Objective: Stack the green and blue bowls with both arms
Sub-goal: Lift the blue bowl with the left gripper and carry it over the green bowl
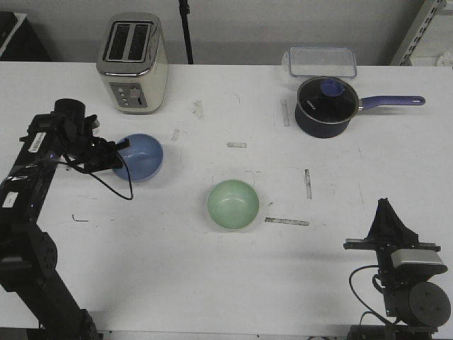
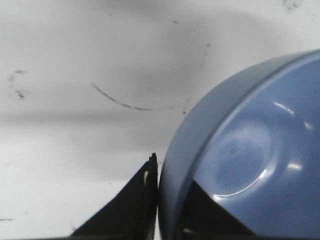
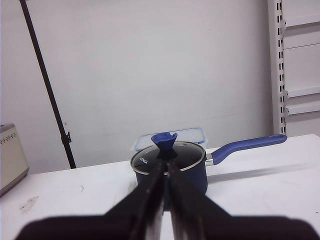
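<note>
- Front view: I see my left arm reaching across the table [image 1: 212, 283], its left gripper [image 1: 117, 157] clamped on the near rim of the blue bowl [image 1: 141, 156]. The green bowl [image 1: 233, 204] sits apart, beyond that gripper toward the right arm. The right gripper [image 1: 386, 207] points forward, arm folded low.
- Left wrist view: one of the fingers [image 2: 135, 210] lies outside the bowl wall, the other inside, pinching it.
- Right wrist view: the right gripper's fingers are pressed together on nothing, aimed at the saucepan [image 3: 170, 167] far ahead.

2 bowls, 1 blue bowl [image 1: 141, 157], 1 green bowl [image 1: 233, 204], 1 saucepan [image 1: 324, 108], 1 toaster [image 1: 132, 64], 1 lidded container [image 1: 322, 61]
</note>
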